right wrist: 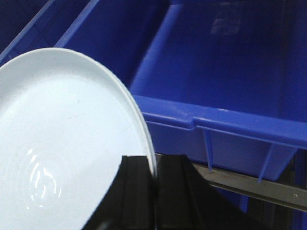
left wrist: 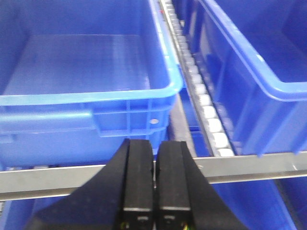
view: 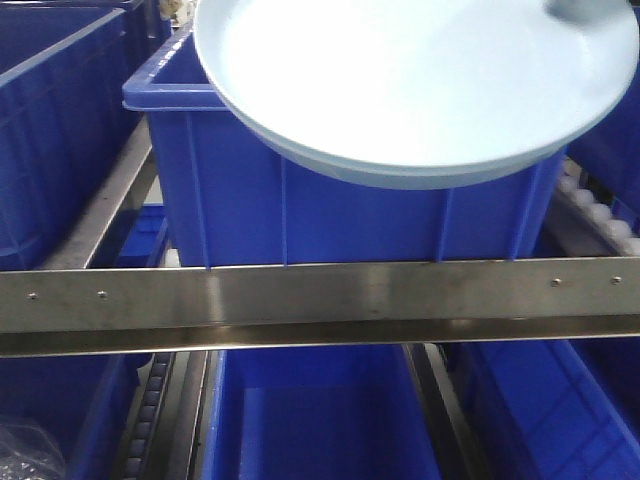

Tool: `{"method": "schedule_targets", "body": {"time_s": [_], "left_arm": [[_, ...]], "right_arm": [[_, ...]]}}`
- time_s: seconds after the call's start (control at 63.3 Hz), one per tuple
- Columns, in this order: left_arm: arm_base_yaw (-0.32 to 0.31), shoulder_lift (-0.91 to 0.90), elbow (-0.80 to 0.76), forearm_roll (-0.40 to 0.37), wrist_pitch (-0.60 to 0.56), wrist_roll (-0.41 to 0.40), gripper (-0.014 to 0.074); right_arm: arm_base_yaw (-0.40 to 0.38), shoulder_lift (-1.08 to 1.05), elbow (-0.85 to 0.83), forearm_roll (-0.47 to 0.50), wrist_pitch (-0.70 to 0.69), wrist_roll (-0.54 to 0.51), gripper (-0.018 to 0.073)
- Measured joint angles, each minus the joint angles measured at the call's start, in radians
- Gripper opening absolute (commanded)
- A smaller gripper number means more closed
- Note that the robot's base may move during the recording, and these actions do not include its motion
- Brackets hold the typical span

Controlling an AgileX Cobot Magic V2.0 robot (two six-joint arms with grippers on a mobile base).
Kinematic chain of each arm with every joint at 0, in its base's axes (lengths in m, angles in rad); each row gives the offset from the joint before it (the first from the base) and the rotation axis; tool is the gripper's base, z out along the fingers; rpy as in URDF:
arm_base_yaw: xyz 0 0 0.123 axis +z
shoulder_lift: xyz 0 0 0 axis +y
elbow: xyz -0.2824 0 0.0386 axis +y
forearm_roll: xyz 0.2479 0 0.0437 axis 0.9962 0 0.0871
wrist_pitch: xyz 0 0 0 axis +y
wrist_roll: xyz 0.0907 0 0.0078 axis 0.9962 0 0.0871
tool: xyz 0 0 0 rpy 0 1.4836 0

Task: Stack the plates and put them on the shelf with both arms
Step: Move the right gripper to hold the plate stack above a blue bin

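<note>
A large glossy pale blue-white plate (view: 400, 80) hangs tilted over the top of a blue bin (view: 330, 215) on the shelf. In the right wrist view the plate (right wrist: 62, 134) fills the left side, and my right gripper (right wrist: 154, 165) is shut on its rim, with the thin edge pinched between the two black fingers. My left gripper (left wrist: 154, 148) is shut with nothing between its fingers. It hovers at a steel shelf rail (left wrist: 48, 179) in front of an empty blue bin (left wrist: 96, 98). Neither arm shows clearly in the front view.
A steel crossbar (view: 320, 300) runs across the shelf front below the bin. More blue bins sit on the lower level (view: 320, 420) and to the left (view: 50, 130). A white roller track (left wrist: 206, 100) separates two bins in the left wrist view.
</note>
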Motion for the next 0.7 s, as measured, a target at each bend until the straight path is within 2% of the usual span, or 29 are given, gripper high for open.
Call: {"method": "schedule_targets", "body": {"time_s": [0.696], "left_arm": [[0.000,0.000,0.000,0.000,0.000,0.000,0.0099]], "right_arm": [[0.000,0.000,0.000,0.000,0.000,0.000,0.0048]]}}
